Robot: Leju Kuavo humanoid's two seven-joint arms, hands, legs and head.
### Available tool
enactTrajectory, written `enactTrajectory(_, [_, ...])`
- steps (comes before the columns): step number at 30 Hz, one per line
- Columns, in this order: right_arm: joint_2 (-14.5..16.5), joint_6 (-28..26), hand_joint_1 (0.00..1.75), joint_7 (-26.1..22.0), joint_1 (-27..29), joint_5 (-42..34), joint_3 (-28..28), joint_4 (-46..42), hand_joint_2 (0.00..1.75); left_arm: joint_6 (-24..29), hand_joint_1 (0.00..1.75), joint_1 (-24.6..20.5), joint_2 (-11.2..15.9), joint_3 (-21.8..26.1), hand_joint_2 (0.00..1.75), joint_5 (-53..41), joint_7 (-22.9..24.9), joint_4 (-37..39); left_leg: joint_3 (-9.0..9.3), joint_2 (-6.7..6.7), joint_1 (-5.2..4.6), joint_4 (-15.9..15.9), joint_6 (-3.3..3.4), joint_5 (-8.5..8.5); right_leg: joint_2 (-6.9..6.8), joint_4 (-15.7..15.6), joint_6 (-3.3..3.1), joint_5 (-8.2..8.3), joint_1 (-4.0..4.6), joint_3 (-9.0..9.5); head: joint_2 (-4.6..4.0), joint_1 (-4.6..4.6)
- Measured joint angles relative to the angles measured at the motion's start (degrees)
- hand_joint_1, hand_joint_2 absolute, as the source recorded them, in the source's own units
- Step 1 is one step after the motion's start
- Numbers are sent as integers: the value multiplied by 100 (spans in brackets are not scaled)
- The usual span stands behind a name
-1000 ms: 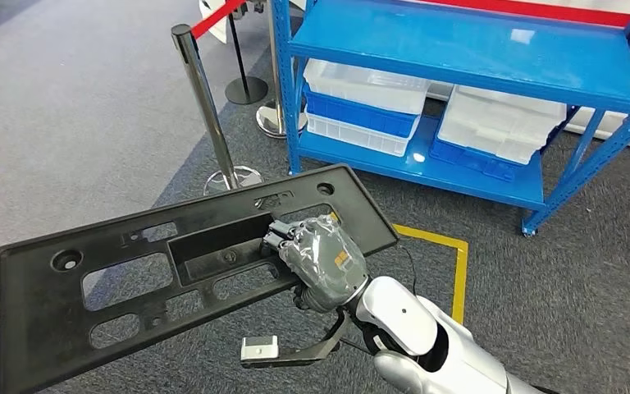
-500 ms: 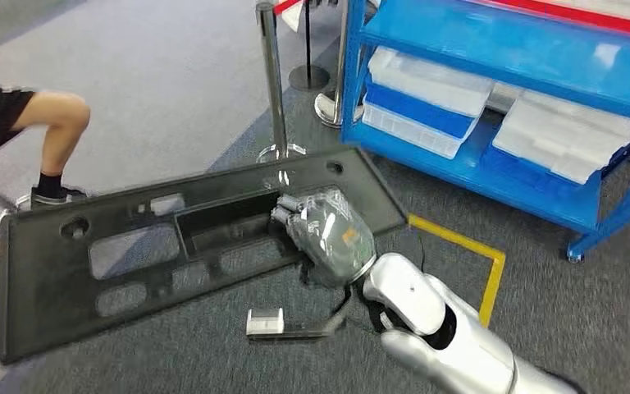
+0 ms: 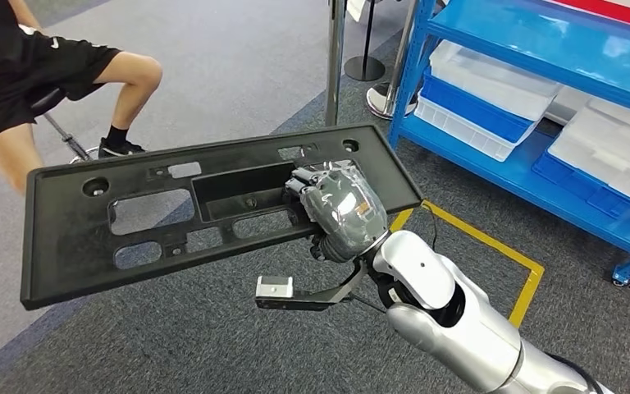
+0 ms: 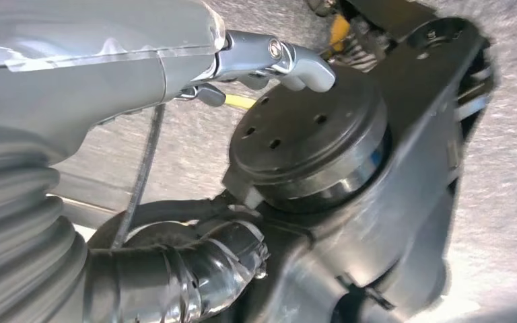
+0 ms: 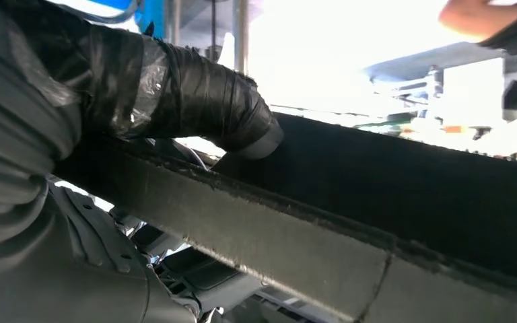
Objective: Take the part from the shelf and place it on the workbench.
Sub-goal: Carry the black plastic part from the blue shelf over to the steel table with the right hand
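A: The right hand [image 3: 340, 209] is gripping 1 long black part [image 3: 156, 222], fingers [image 5: 195, 94] clamped over its edge near the middle cut-out, carrying it level above the grey carpet.

B: So the part is already off the blue shelf [image 3: 541, 66], and this looks like the carry step. The counter isn't anywhere I can see, so the next move calls for turning toward it while holding that long piece balanced.

A: And the left hand [image 4: 289, 60] is hanging beside the robot's body; I can't tell how its fingers lie.

B: Counting: 1 part, 1 shelf unit holding at least 3 white bins [image 3: 500, 78], 3 barrier posts [image 3: 335, 49], 1 seated person [image 3: 41, 74].
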Motion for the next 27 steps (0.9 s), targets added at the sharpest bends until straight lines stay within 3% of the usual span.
enactTrajectory(2, [2,2,175,-1,-22,-1,-5,7,175,-3,0,32,19,14,175,-1,-3,1,-37,-111,13,-38,-68,106,-138,-67,-20,81,2,-30,-1,3])
enactTrajectory(3, [6,5,175,-2,-35,-1,-5,9,175,-6,0,45,24,16,175,-3,-2,1,-79,-68,11,-13,-97,66,-215,-96,-49,146,-10,-69,-1,-4])
enactTrajectory(4, [10,7,175,-2,-49,-1,-5,10,175,-9,0,53,29,17,175,-4,-2,1,-138,34,12,95,-125,-92,-296,-129,-84,221,-22,-125,-1,-12])
enactTrajectory(6, [16,10,175,-2,-74,-1,-7,13,175,-17,0,43,28,17,175,-5,2,-1,-289,319,43,635,-191,-679,-450,-158,-135,360,-8,-265,-1,-29])
enactTrajectory(7, [15,11,175,-2,-83,-1,-8,18,175,-24,0,36,27,17,175,-5,2,-1,-351,396,76,995,-233,-932,-532,-156,-145,419,5,-345,-1,-33])
enactTrajectory(8, [15,14,175,-2,-88,-1,-9,25,175,-34,0,25,24,17,175,-5,1,-2,-375,434,111,1310,-276,-1042,-616,-145,-140,478,16,-426,-1,-32])
enactTrajectory(10, [14,18,175,-2,-103,-2,-13,43,175,-62,0,2,18,17,175,-5,-7,-3,-231,480,176,1522,-350,-862,-784,-105,-112,582,21,-609,-1,-33])
enactTrajectory(11, [14,19,175,-2,-116,-3,-20,49,175,-76,0,-7,16,17,175,-5,-10,-4,-23,531,204,1358,-381,-707,-859,-74,-89,628,20,-702,-1,-32])
enactTrajectory(12, [14,20,175,-2,-133,-5,-28,53,175,-90,0,-14,15,17,175,-5,-11,-5,262,654,224,1037,-408,-657,-927,-38,-65,664,19,-782,-1,-34])
enactTrajectory(13, [12,21,175,0,-153,-8,-43,56,175,-105,0,-19,18,18,175,2,-15,-5,584,812,208,638,-420,-712,-989,-1,-37,688,22,-839,-1,-34])
enactTrajectory(15, [3,27,175,8,-190,-15,-73,59,175,-182,0,-23,32,37,175,74,-21,-7,967,1025,140,51,-334,-938,-1120,48,28,716,23,-875,-1,-32])
enactTrajectory(17, [-6,48,175,13,-210,-23,-89,63,175,-291,0,1,60,124,175,169,-14,-6,979,952,79,-92,-163,-962,-1249,57,111,749,-3,-867,-1,-25])
enactTrajectory(19, [-24,74,175,11,-219,-28,-92,68,175,-351,0,29,86,230,175,196,-2,-5,935,837,69,-125,-19,-870,-1075,190,187,636,-52,-920,-1,-23])
enactTrajectory(21, [-59,85,175,11,-221,-30,-107,76,175,-363,0,30,100,290,175,191,1,-6,851,727,65,-134,93,-765,-681,730,212,222,-77,-1124,-1,-23])
enactTrajectory(23, [-106,87,175,13,-210,-31,-124,94,175,-353,0,22,103,329,175,184,3,-7,736,582,43,-120,142,-674,-483,1443,200,-179,-75,-1366,-1,-23])
enactTrajectory(24, [-130,87,175,14,-204,-33,-130,107,175,-339,0,22,103,347,175,171,4,-7,683,492,31,-108,145,-639,-454,1618,189,-237,-74,-1395,-1,-23])
enactTrajectory(25, [-144,87,175,16,-201,-34,-134,116,175,-311,0,28,102,365,175,144,-4,-7,638,404,23,-89,140,-614,-440,1585,175,-184,-72,-1323,-1,-24])
enactTrajectory(27, [-158,84,175,54,-203,-24,-149,125,175,-145,0,34,29,385,175,24,-104,-7,569,236,22,-30,127,-592,-335,942,135,117,-71,-911,-1,-24])
